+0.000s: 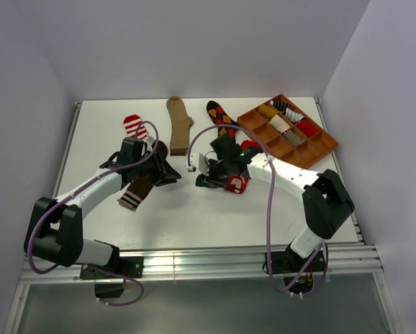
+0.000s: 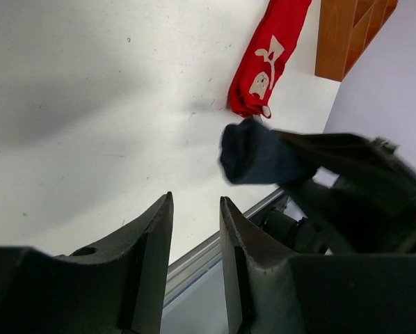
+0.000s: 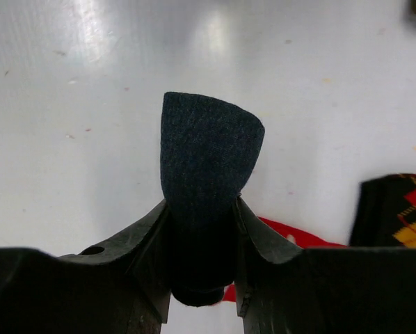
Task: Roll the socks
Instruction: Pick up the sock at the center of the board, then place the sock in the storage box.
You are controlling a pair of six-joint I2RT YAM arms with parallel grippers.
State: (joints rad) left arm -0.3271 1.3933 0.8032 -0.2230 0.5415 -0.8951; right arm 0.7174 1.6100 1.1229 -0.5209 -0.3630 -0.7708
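My right gripper (image 3: 202, 202) is shut on a rolled navy sock (image 3: 206, 160), held just above the table at its middle (image 1: 202, 177). My left gripper (image 2: 195, 198) is open with nothing between its fingers, a short way left of the navy sock (image 2: 253, 156); the top view shows it here (image 1: 172, 172). A red sock with a picture (image 2: 267, 59) lies just beyond the right gripper. A dark brown sock with a striped cuff (image 1: 135, 193) lies under the left arm. Red-white striped (image 1: 134, 125), tan (image 1: 179, 124) and black argyle (image 1: 220, 117) socks lie along the back.
A brown wooden compartment tray (image 1: 318, 154) stands at the back right with several rolled socks in it. The argyle sock (image 3: 396, 216) lies beyond the right gripper. White walls close in the table; a metal rail (image 1: 208, 261) runs along the near edge.
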